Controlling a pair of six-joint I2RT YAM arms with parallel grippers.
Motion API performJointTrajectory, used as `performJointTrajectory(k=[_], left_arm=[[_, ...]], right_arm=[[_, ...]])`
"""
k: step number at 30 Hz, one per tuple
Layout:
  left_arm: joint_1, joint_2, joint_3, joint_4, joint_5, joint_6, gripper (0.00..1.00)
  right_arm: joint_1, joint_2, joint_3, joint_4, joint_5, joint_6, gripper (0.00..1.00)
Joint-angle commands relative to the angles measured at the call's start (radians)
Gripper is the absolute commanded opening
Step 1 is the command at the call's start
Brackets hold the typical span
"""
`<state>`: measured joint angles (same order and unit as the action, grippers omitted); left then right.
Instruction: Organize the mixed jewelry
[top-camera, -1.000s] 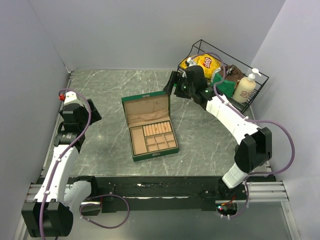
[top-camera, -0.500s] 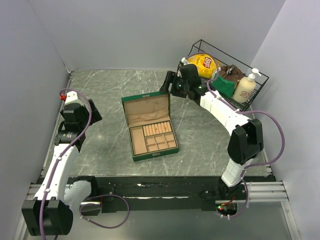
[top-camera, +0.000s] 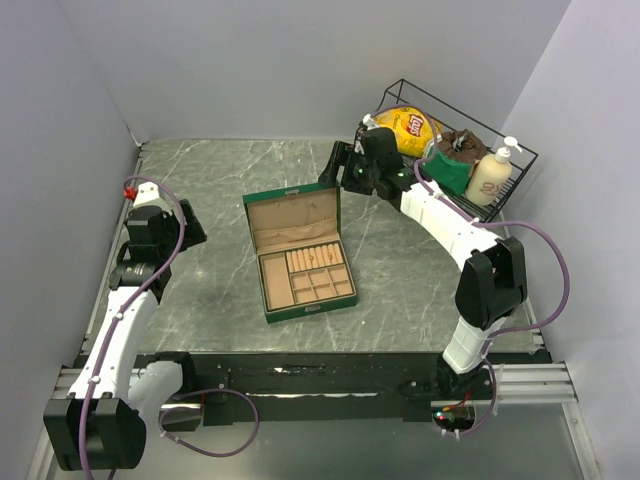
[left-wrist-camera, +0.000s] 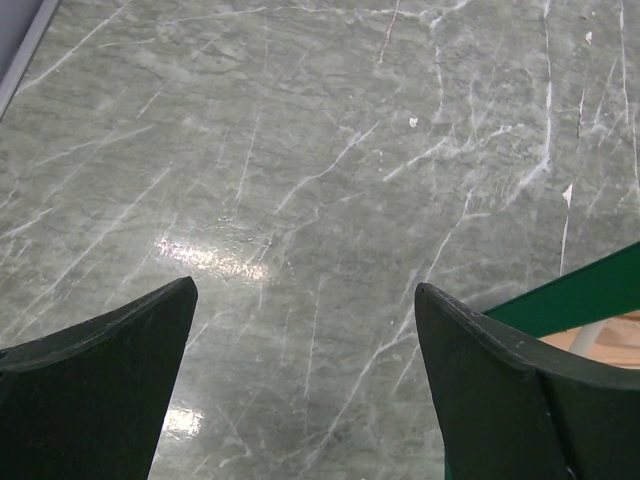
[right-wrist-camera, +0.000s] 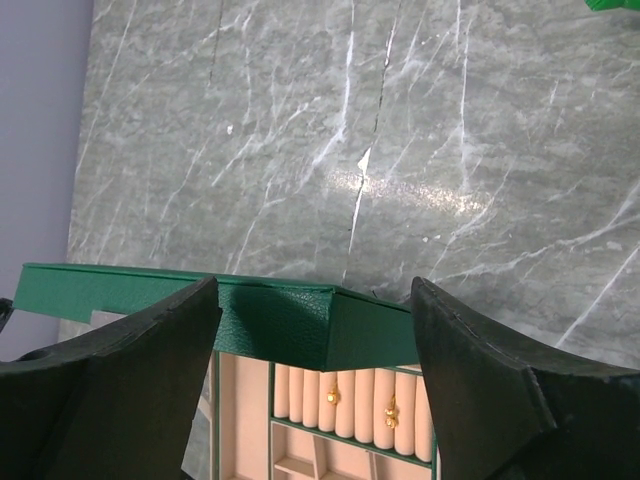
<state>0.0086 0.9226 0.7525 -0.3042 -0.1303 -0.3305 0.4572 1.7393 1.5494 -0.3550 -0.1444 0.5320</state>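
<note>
A green box (top-camera: 300, 260) with tan compartments lies open mid-table, its lid (right-wrist-camera: 270, 322) seen from behind in the right wrist view. Two tiny gold-coloured pieces of jewelry (right-wrist-camera: 331, 397) (right-wrist-camera: 392, 410) sit in its padded ring rolls. No other jewelry shows. My right gripper (right-wrist-camera: 315, 284) (top-camera: 336, 166) hovers open above the table just behind the box's lid, with nothing between its fingers. My left gripper (left-wrist-camera: 305, 288) (top-camera: 190, 228) is open wide over bare marble left of the box. A green corner of the box (left-wrist-camera: 590, 290) shows at the right of the left wrist view.
A black wire basket (top-camera: 520, 155) at the back right holds a yellow chip bag (top-camera: 412, 125), a brown and green bundle (top-camera: 455, 160) and a pump bottle (top-camera: 490, 175). Grey walls close in the marble table (top-camera: 220, 180) on three sides.
My right arm swung left, bringing its gripper closer to the back of the box lid, then held still. The left arm shifted only slightly.
</note>
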Motion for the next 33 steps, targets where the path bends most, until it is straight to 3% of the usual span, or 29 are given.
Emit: performJointTrajectory(k=[1, 10, 21, 33], left_arm=[[-0.002, -0.007, 0.034, 0.027, 0.037, 0.018, 0.96], [-0.001, -0.001, 0.034, 0.028, 0.047, 0.019, 0.96], [-0.001, 0.005, 0.034, 0.028, 0.057, 0.019, 0.96], [-0.001, -0.022, 0.031, 0.028, 0.078, -0.004, 0.96]], right_arm=[[-0.011, 0.015, 0.020, 0.025, -0.012, -0.006, 0.84], [-0.011, 0.013, -0.038, 0.037, -0.035, 0.000, 0.82], [-0.011, -0.037, -0.115, 0.059, -0.057, 0.006, 0.69], [-0.009, -0.129, -0.230, 0.096, -0.069, 0.025, 0.68]])
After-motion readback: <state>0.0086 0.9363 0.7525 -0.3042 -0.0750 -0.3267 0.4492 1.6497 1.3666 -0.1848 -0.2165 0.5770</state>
